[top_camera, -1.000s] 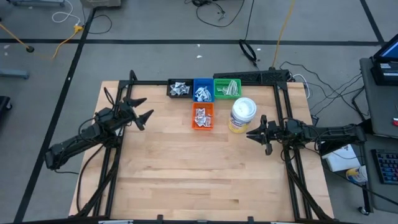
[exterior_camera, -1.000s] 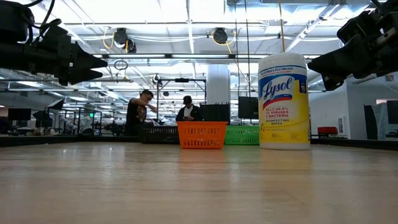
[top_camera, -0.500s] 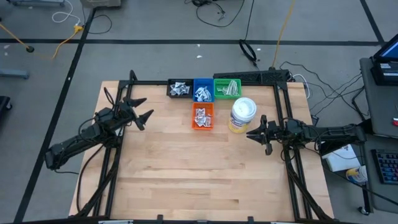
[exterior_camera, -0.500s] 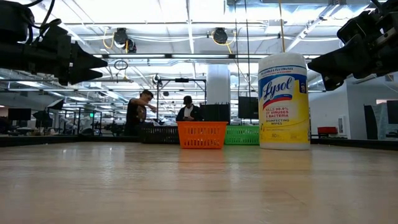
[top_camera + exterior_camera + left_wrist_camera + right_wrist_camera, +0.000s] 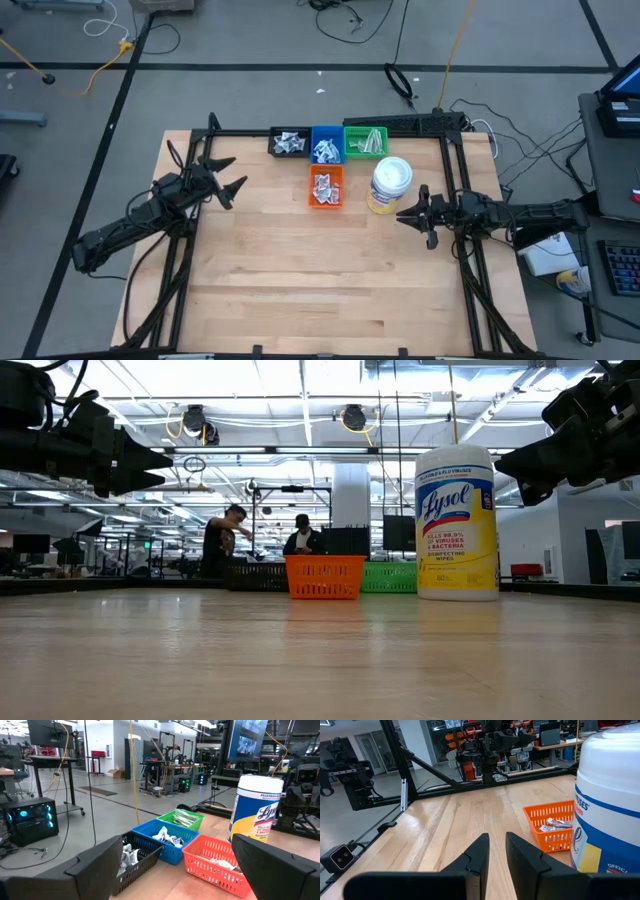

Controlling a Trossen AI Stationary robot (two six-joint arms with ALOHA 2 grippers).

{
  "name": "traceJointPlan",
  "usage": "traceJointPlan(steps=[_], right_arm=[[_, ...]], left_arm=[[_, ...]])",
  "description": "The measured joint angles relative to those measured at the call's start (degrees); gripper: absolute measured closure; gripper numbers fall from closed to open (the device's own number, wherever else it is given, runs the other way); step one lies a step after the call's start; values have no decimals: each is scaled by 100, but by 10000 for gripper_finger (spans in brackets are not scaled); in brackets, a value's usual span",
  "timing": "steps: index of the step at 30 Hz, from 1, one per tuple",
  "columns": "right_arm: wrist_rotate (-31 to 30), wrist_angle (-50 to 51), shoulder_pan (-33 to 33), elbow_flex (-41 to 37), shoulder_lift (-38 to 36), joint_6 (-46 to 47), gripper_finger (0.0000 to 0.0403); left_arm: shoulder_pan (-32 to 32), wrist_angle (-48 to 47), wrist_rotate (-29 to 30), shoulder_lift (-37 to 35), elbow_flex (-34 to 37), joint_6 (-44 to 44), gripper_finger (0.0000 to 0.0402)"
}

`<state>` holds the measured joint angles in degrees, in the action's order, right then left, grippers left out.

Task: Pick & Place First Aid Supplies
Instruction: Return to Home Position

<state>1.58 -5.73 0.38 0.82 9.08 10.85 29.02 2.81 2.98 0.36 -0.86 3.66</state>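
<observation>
The first aid supplies lie in small baskets at the table's far middle. White packets fill the black basket (image 5: 289,142), the blue basket (image 5: 325,146) and the orange basket (image 5: 325,187). Pale wrapped strips sit in the green basket (image 5: 365,141). My left gripper (image 5: 228,175) hovers level and open, left of the baskets and pointing toward them (image 5: 177,840). My right gripper (image 5: 403,215) hovers level just near-side of a wipes canister (image 5: 389,184). Its fingers (image 5: 497,837) are drawn together with a narrow slit and nothing between them.
The white and yellow wipes canister (image 5: 456,522) stands upright right of the orange basket (image 5: 324,576). A black frame (image 5: 330,131) borders the table's far and side edges. Bare wood lies across the near half (image 5: 320,280). People stand in the room beyond.
</observation>
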Motion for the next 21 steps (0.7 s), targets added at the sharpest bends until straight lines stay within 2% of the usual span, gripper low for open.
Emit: traceJointPlan(steps=[11,21], right_arm=[[0,0,-1,0,0,0,344],[0,1,-2,2,-1,0,344]], left_arm=[[0,0,0,0,-4,0,36],[0,0,0,0,-4,0,19]])
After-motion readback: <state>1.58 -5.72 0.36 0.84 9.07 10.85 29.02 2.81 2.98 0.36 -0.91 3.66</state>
